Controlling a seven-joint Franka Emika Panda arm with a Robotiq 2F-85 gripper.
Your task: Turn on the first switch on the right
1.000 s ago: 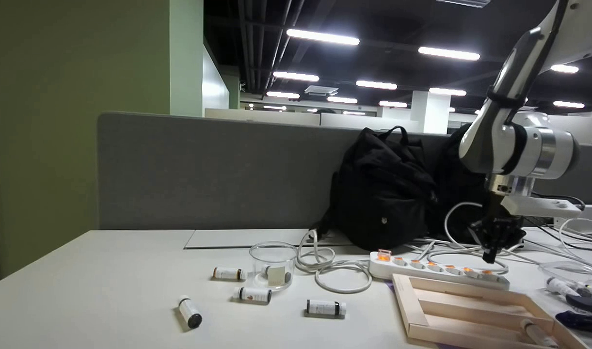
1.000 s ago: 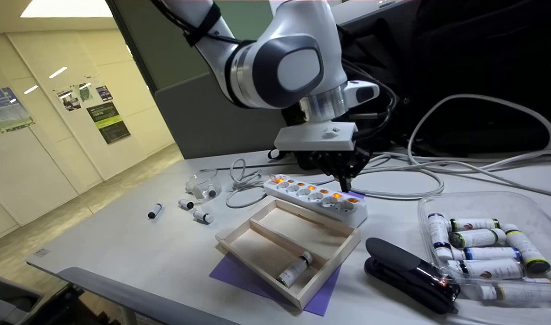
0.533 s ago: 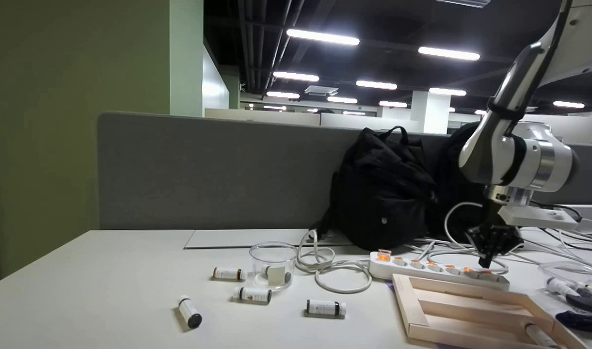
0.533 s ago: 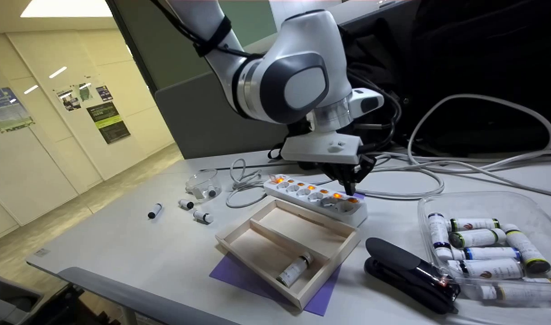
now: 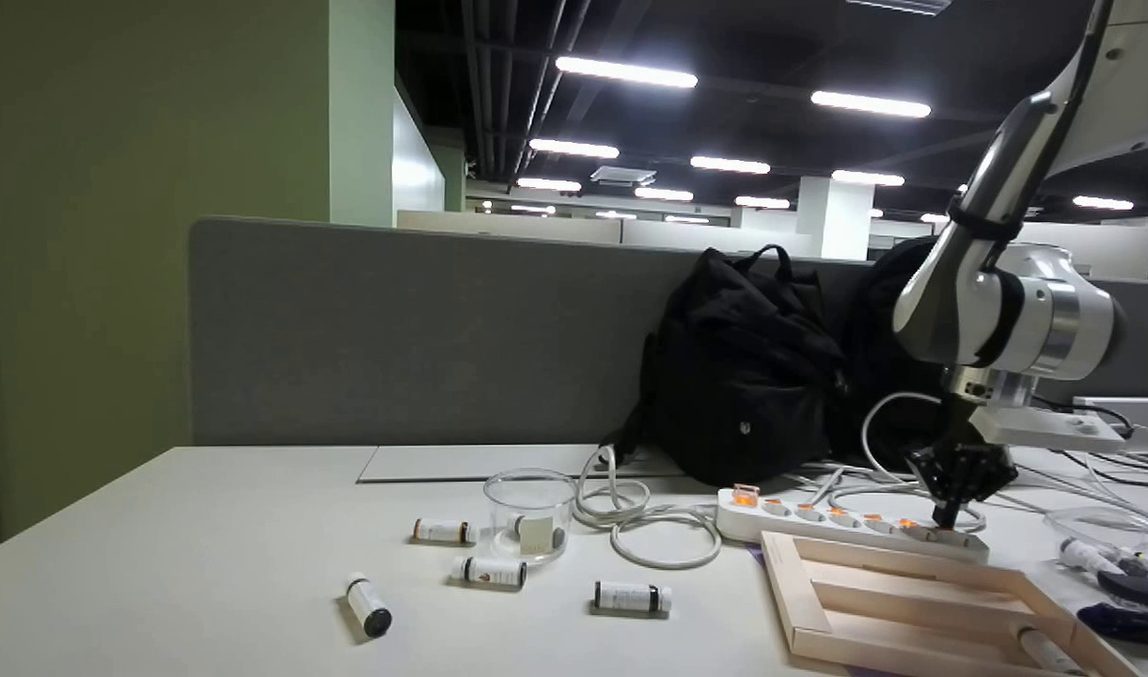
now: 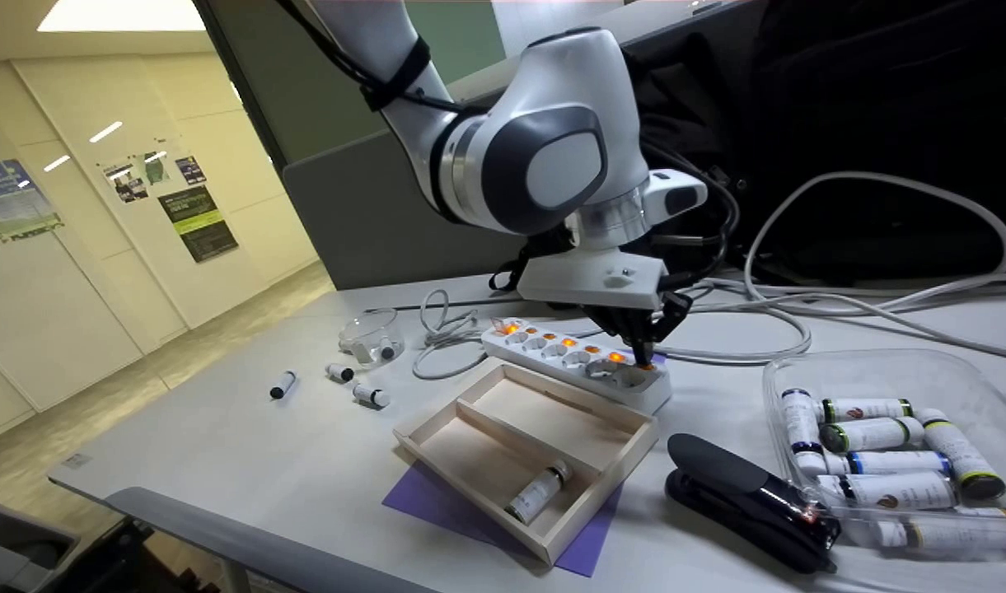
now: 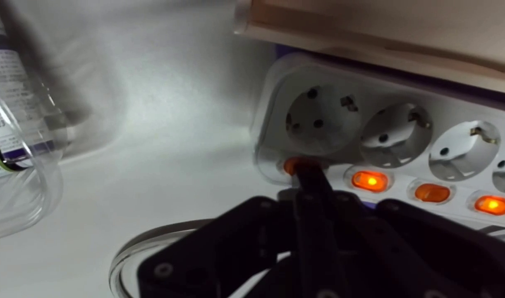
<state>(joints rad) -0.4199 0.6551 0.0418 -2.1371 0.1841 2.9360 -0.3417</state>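
A white power strip (image 5: 823, 539) with a row of sockets and orange switches lies behind the wooden box; it also shows in an exterior view (image 6: 661, 391) and the wrist view (image 7: 271, 138). The end switch (image 7: 290, 165) is dull orange with no bright light in its visible part. My gripper (image 7: 308, 165) is shut with nothing between its fingers. Its tip stands over that end switch and hides part of it, at or just above its surface; I cannot tell if it is pressed. The neighbouring switch (image 7: 369, 181) glows; the one beyond (image 7: 432, 193) is dark.
A wooden box (image 6: 461, 412) with one bottle (image 6: 540, 492) sits close in front of the strip. A black stapler (image 6: 750, 502) and a clear tub (image 6: 779, 362) of bottles stand nearby. White cables (image 6: 766, 309) and black backpacks (image 5: 743, 376) are behind.
The arm has come down toward the strip's end. The shut gripper's tip has moved from above and behind the end switch to over it.
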